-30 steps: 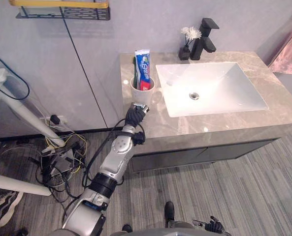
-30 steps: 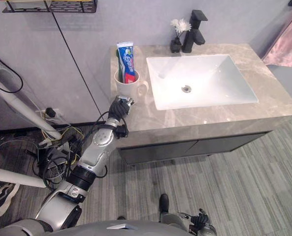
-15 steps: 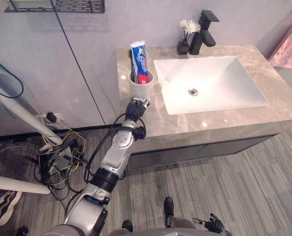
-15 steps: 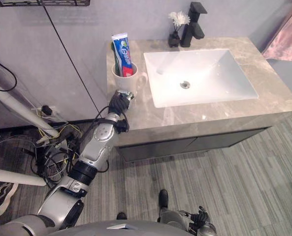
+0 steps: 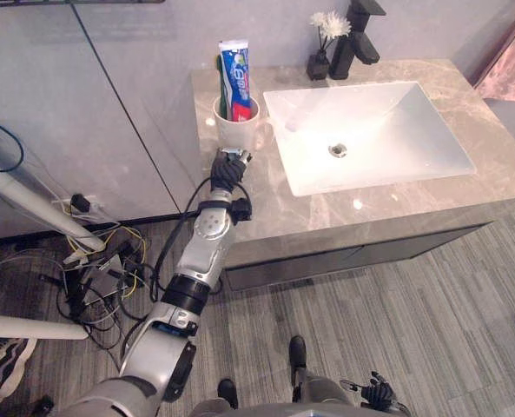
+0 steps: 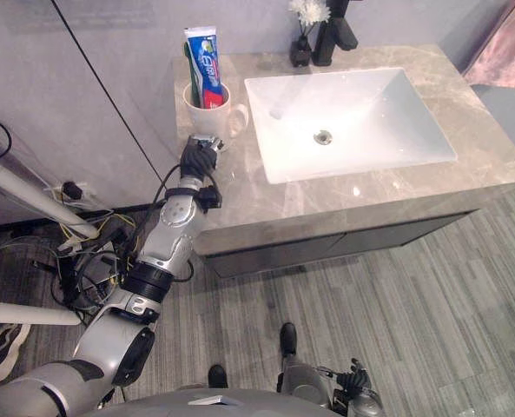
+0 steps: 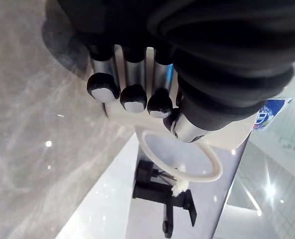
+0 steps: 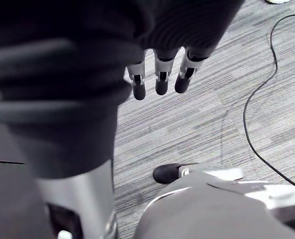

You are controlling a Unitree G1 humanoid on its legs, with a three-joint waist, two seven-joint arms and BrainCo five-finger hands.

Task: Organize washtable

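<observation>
- The left hand [image 5: 227, 170] is over the counter [image 5: 396, 204] near its left edge, just in front of the mug [image 5: 236, 132]. In the left wrist view its fingers [image 7: 133, 98] lie side by side and curled closed, at the mug's wall with the thumb off to one side. Nothing is held between them. I cannot tell whether the tips touch the mug or stop just short of it.
- The white mug stands upright on the left part of the counter, just beside the sink [image 5: 387, 130], with its handle turned towards the basin.
- The toothpaste tube [image 5: 235, 80] stands upright inside the mug, so that part of the tidying looks done.
- The sink holds nothing loose, and I see nothing lying around it on the stone.
- At the back of the counter, a small dark vase of white flowers [image 5: 320, 61] stands just beside the black faucet [image 5: 354, 39]. Both are upright and look in place.
- The right hand [image 8: 159, 74] hangs low over the floor, well away from the counter, with its fingers loose and straight and nothing in them.
- As I judge it, little is left. At most the mug needs a final nudge, or the left hand needs to draw back.
</observation>
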